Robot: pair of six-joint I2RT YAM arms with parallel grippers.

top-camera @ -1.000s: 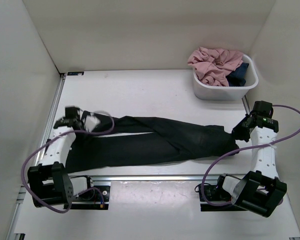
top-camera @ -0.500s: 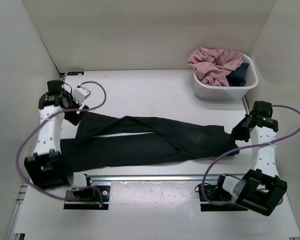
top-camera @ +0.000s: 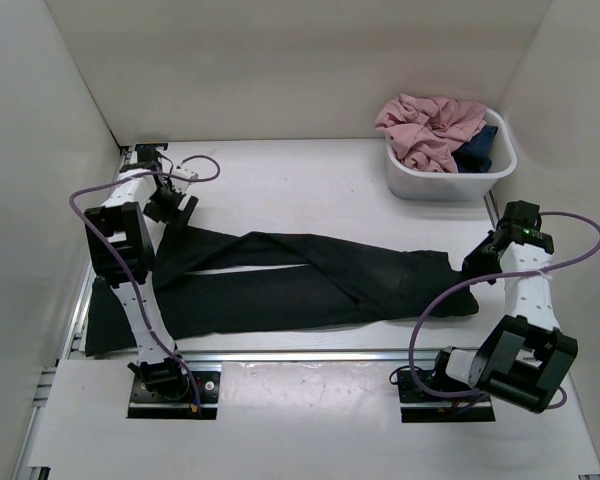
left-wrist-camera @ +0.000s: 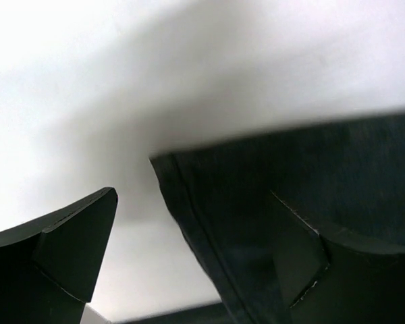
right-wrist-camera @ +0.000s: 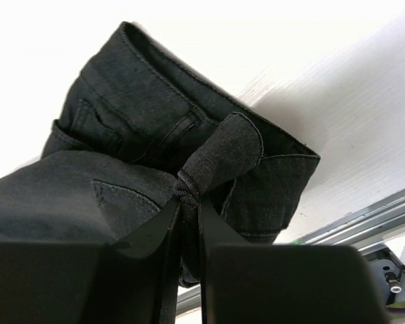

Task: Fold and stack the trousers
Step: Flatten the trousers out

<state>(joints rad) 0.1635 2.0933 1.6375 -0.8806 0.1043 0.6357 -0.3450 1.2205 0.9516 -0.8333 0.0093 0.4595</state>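
White table | my left gripper has swung to the far-leg hem of the trousers, jaws wide, empty | right gripper pinched tight on waistband | hem grab looks next

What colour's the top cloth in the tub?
The cloth is pink; top view shows it best.

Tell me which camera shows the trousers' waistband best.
Right wrist: the trousers' waistband fills it, pinched by the right gripper. Top view shows it small beside the right arm; left wrist shows only a leg hem.
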